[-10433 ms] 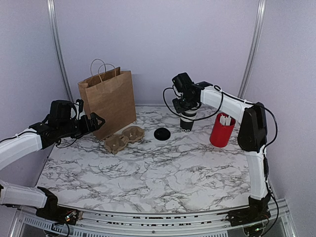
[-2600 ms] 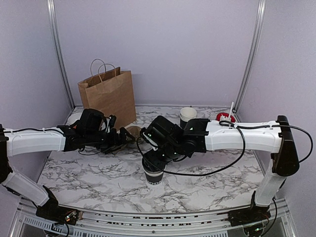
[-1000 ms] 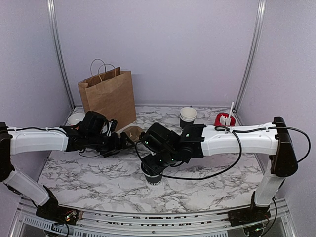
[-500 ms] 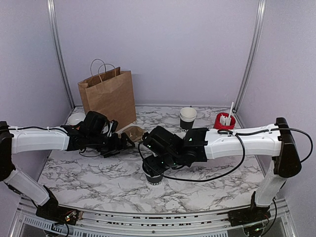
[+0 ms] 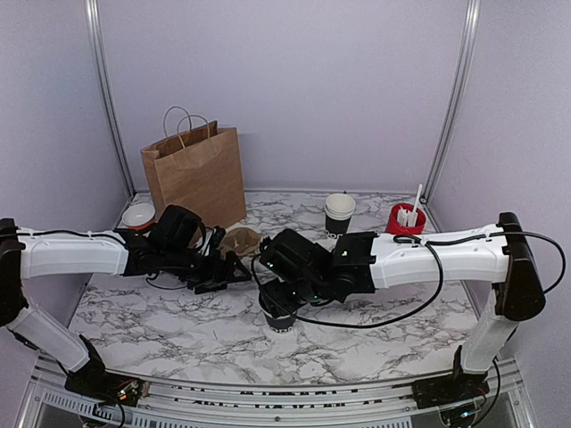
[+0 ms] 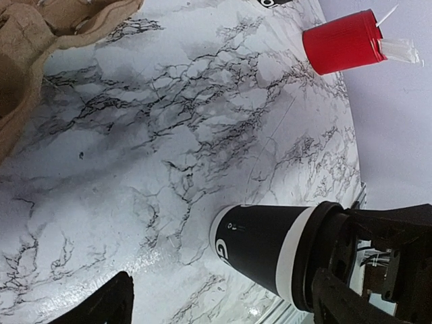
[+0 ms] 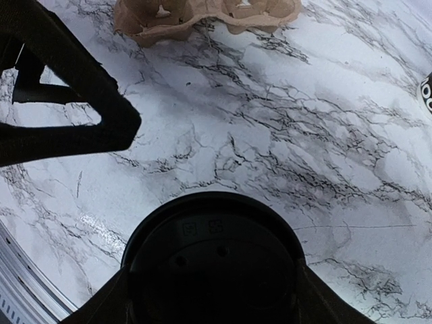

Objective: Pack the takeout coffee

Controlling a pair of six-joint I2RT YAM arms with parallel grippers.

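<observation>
The right gripper (image 5: 279, 303) is clamping down from above on the lidded top of the cup (image 6: 260, 246), its jaws closing on either side of the lid (image 7: 212, 256), so the cup is hanging or standing upright directly beneath it. Whether its base is touching the table (image 5: 178, 321) I cannot tell. That hold is carrying the main risk: if the jaws are gripping the lid rather than the rim below it, a lift could be pulling the lid free and dropping the cup, and a harder squeeze could be buckling the paper wall and spilling the contents. Just to the left of that gripper, the left gripper (image 5: 230, 272) is lying low with its jaws spread wide and nothing between them, pointing toward the cup's lower wall. If it is going to take or steady the cup, a finger arriving off line could be knocking the cup sideways while the top is being pinned, tilting it or prying the lid. The two wrists are also working very near each other, so a clash is possible. Beyond the left gripper, the carrier (image 5: 239, 239) is sitting loose and looking light, so pressing the cup into a well could be sliding it away. Farther behind it the bag (image 5: 196, 183) is standing unsupported, and a brush from an arm could be toppling it.
</observation>
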